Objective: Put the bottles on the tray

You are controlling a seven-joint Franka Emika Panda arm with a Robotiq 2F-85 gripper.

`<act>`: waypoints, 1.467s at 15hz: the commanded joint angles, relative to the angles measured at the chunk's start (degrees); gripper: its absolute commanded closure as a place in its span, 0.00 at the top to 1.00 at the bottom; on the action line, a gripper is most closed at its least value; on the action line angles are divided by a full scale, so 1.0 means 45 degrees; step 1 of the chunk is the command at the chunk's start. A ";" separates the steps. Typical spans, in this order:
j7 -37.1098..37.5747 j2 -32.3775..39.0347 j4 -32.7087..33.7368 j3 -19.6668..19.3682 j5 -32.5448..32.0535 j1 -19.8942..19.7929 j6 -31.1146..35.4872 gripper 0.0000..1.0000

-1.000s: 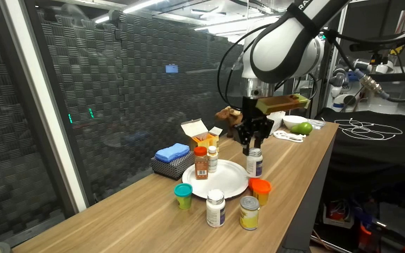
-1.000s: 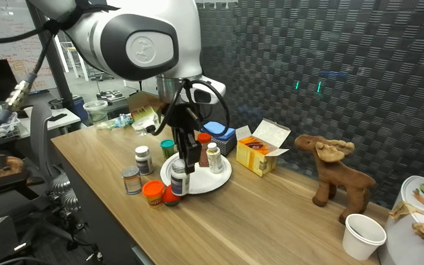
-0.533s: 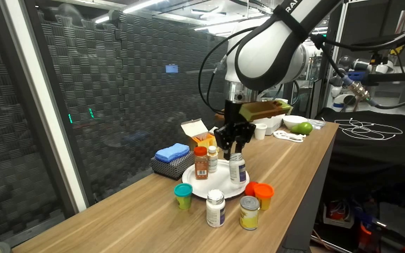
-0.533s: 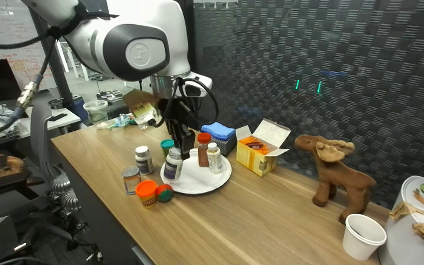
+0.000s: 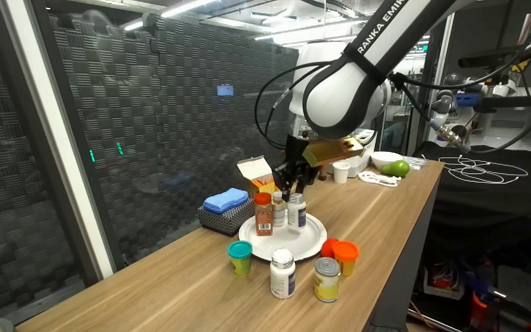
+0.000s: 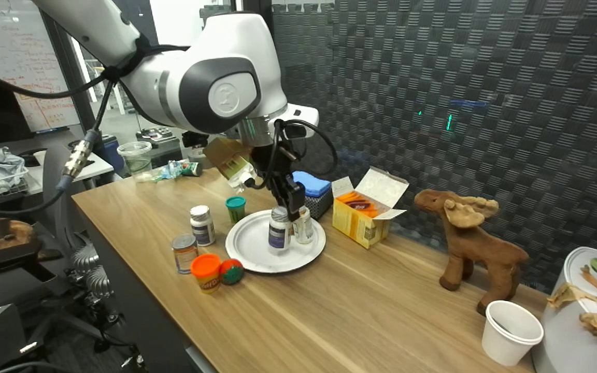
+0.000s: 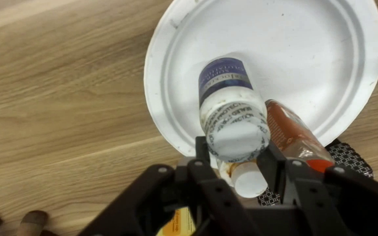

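The pincer (image 7: 236,148) is gripping a purple-labelled bottle (image 7: 225,80) near its top, on or just above the tray (image 7: 302,46), where a red-capped bottle (image 5: 264,220) and a white-capped bottle (image 5: 279,214) are standing.

The wrist view's top edge crops the white tray (image 7: 307,52), while the gripper (image 7: 236,150) masks part of a yellow box (image 7: 179,224) and a white bottle (image 7: 231,98) conceals its own base. In an exterior view, a white container (image 6: 570,317) is cut off at right.
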 commanded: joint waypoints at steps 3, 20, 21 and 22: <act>0.0439 0.0557 0.0247 -0.0657 -0.0262 0.0419 0.0987 0.20; 0.0163 -0.0196 -0.0262 -0.0757 0.0082 0.0387 0.1580 1.00; 0.0180 -0.0403 -0.0334 -0.0735 0.0080 0.0403 0.1478 1.00; 0.0087 -0.0812 -0.0489 -0.0575 0.0234 0.0360 0.1040 1.00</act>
